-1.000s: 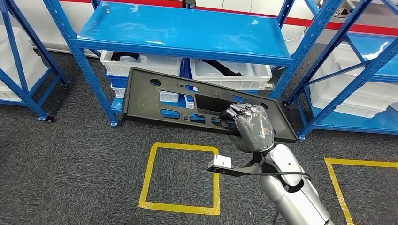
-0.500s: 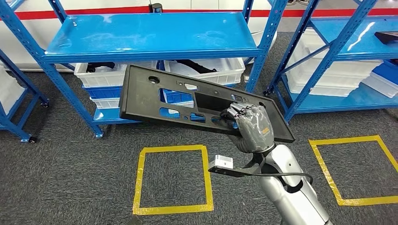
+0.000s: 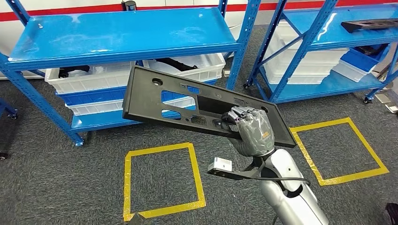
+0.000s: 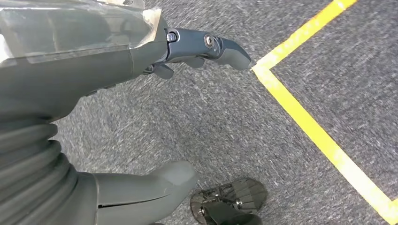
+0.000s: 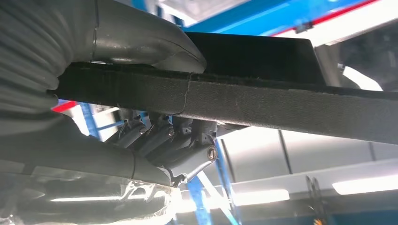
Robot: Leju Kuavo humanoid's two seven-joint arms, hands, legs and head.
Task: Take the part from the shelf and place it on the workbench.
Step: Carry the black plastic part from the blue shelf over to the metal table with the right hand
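Right hand (image 3: 251,131) grips the long flat black plastic panel (image 3: 197,103) near one end; looks stiff but lever-heavy, so mid-edge seems safer. Left hand (image 4: 117,93) hangs open.

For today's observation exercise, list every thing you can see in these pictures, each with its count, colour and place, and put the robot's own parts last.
black panel: one, black with cut-outs, held in the air in front of the shelves.
shelving racks: at least two, blue, standing at the back on the carpet.
bins: several, white and blue, on the racks' lower shelves.
dark part: one, black, on the top shelf of the rack to the right.
tape squares: two, yellow, on the grey carpet.
right hand: one, grey, gripping the panel's near edge.
left hand: one, grey, holding nothing, hanging over the carpet.
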